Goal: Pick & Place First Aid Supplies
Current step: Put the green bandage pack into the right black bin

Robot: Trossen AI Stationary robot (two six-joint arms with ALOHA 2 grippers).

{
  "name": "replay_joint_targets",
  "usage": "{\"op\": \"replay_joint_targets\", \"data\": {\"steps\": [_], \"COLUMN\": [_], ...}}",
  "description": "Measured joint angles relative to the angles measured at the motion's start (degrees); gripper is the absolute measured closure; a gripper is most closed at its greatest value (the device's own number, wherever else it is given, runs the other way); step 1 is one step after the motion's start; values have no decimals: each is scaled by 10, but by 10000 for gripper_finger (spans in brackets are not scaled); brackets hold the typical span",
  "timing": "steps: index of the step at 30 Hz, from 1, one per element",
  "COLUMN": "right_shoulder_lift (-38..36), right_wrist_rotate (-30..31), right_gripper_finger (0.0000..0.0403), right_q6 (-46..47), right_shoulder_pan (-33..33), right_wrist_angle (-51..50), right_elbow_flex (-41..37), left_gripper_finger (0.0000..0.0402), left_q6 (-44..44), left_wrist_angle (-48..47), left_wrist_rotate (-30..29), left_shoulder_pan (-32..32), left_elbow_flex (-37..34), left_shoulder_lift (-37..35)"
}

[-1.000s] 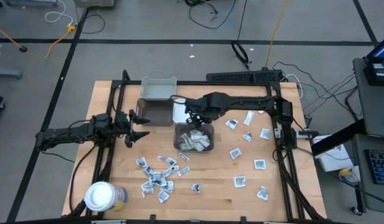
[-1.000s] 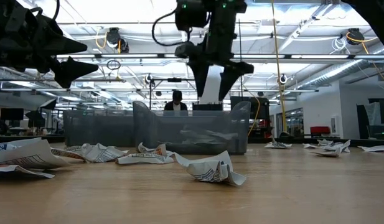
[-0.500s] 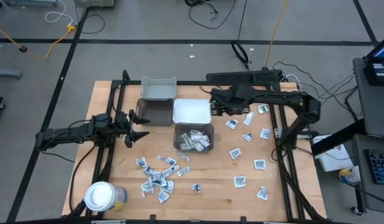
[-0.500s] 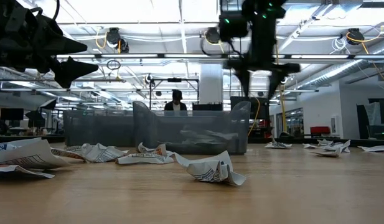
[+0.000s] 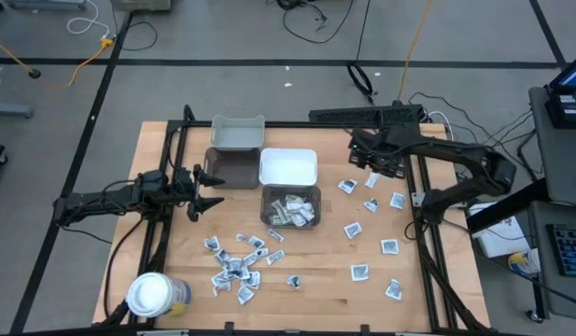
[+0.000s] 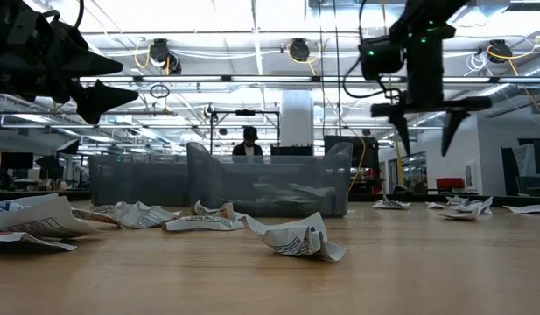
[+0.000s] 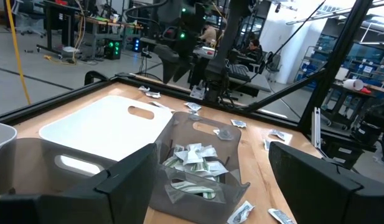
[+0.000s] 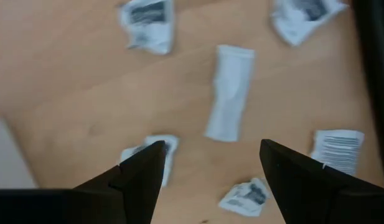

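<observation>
The first aid supplies are small white printed packets. One group (image 5: 236, 266) lies crumpled at the near left, others (image 5: 372, 203) are scattered on the table's right half, and several sit in a clear grey bin (image 5: 290, 207). My right gripper (image 5: 372, 163) hangs open, pointing down, above the far-right packets; a plain white packet (image 8: 230, 93) and printed ones (image 8: 148, 155) lie below its fingers (image 8: 211, 146). My left gripper (image 5: 202, 191) waits open and level at the table's left, facing the bins (image 7: 213, 152).
A white bin (image 5: 288, 168), a dark grey bin (image 5: 230, 170) and a pale bin (image 5: 238, 133) stand at the far middle. A white-lidded round jar (image 5: 152, 294) stands at the near left corner. A black frame (image 5: 418, 201) rims the table. A person (image 6: 248, 140) stands far behind.
My right gripper has swung from above the bins toward the table's right edge, sinking a little, and its wrist has rolled so both fingers now show side by side in the low view. It has stayed open. The packets lie as before.
</observation>
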Motion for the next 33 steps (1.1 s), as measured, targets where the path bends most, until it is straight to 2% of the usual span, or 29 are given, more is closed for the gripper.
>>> {"op": "replay_joint_targets", "data": {"steps": [4,8,15,26,29,33], "right_shoulder_lift": [-20,-6,19,63,69,69], "right_wrist_rotate": [-1,-15,-36,-51,-61,-61], "right_gripper_finger": [147,147,147,149,165,222], "right_q6": [8,-4,-23,-28,-28,-27], "right_shoulder_pan": [-30,-42,-61,-80,-85,-87], "right_wrist_angle": [-3,9,107,197,204,203], "right_elbow_flex": [-21,-34,-86,-146,-149,-150], "left_gripper_finger": [91,91,91,91,91,91], "left_q6": [0,0,0,0,0,0], "left_wrist_angle": [0,0,0,0,0,0], "left_wrist_rotate": [0,0,0,0,0,0], "left_shoulder_pan": [0,0,0,0,0,0], "left_elbow_flex": [0,0,0,0,0,0], "left_shoulder_lift": [0,0,0,0,0,0]}}
